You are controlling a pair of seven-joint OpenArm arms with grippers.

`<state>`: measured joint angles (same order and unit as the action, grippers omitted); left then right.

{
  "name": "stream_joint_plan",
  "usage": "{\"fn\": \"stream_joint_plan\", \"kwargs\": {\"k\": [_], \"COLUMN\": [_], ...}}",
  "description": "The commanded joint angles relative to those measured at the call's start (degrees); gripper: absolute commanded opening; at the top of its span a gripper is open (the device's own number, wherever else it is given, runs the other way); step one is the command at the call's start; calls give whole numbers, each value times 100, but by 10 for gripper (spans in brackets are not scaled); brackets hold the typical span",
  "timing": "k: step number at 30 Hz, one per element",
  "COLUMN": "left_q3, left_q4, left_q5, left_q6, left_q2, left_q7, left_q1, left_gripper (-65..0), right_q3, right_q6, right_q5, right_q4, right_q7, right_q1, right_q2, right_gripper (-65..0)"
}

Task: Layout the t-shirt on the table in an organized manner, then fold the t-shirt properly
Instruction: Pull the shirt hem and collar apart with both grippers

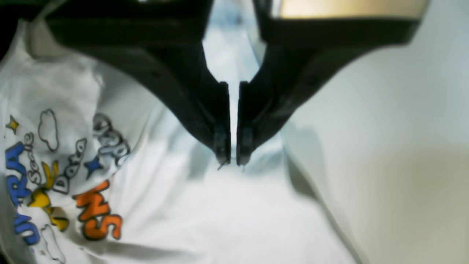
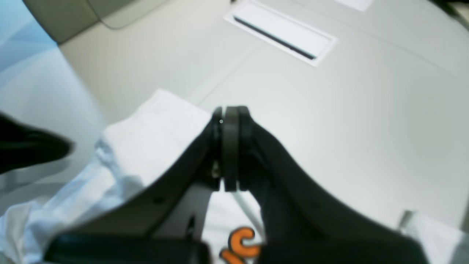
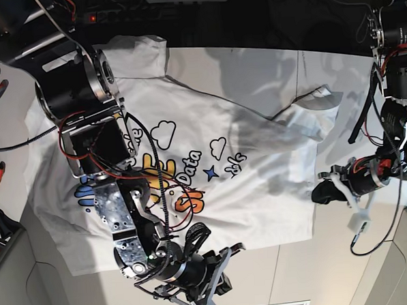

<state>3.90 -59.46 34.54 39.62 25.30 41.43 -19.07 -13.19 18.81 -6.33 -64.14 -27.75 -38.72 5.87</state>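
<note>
- Jaws first: on my right gripper (image 2: 229, 113) they are pressed tight together, and I see no cloth between them.
- On my left gripper (image 1: 233, 161) only a thin slit shows between the tips. They sit right at the white cloth. I cannot tell if a bit of cloth is pinched there or not.
- The t-shirt (image 3: 245, 164) lies on the table (image 3: 346, 268) with its picture side up. I can see the blue, yellow and orange letters (image 3: 170, 175).
- It is spread out wide but not neat. There are soft wrinkles across the middle, and the hem corner near my left arm looks bunched up.
- My right gripper is by one edge of the shirt, and my left gripper is by the other edge, near that bunched corner.
- I think I am in the laying-out step. No fold has been made that I can see.
- Next, I think each gripper needs a good hold on its own edge, and then a gentle pull apart to make the cloth flat.
- The hem corner should be tugged out straight too.
- I should pull slowly, so the shirt does not slide or crumple again.
</note>
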Motion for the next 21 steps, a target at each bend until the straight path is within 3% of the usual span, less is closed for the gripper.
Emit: {"fn": "stream_joint_plan", "kwargs": {"k": [1, 4, 8, 13, 16, 19, 21], "left_q3": [-79, -684, -1836, -2747, -2876, -2874, -2874], "left_q4": [-68, 151, 890, 1847, 2302, 2715, 3014], "left_q5": [-181, -957, -1414, -1674, -1969, -2675, -3021], "left_q6": [-66, -407, -817, -1235, -1285, -1290, -1569], "left_q2": [-33, -313, -531, -739, -850, -918, -905], "left_q7": [-262, -291, -269, -640, -872, -1110, -1373], "left_q1": [-262, -680, -1342, -1976, -2155, -2173, -2175], "left_gripper": [-611, -611, -612, -650, -650, -650, -650], "right_q3": [72, 319, 614, 654, 654, 656, 656], "right_q6": [0, 4, 11, 107, 190, 245, 247], "right_q5": [-98, -258, -402, -621, -859, -1049, -1084], "right_q4": [-374, -1110, -1620, -1659, -1668, -1670, -1670], "right_q7": [-90, -1139, -2428, -2618, -2682, -2859, -2892], "right_q1": [-87, 345, 962, 1840, 2273, 2647, 2881], "right_q2": [48, 50, 24, -452, -815, -1141, -1346], "right_gripper": [-650, -650, -650, -650, -650, -650, -650]}}
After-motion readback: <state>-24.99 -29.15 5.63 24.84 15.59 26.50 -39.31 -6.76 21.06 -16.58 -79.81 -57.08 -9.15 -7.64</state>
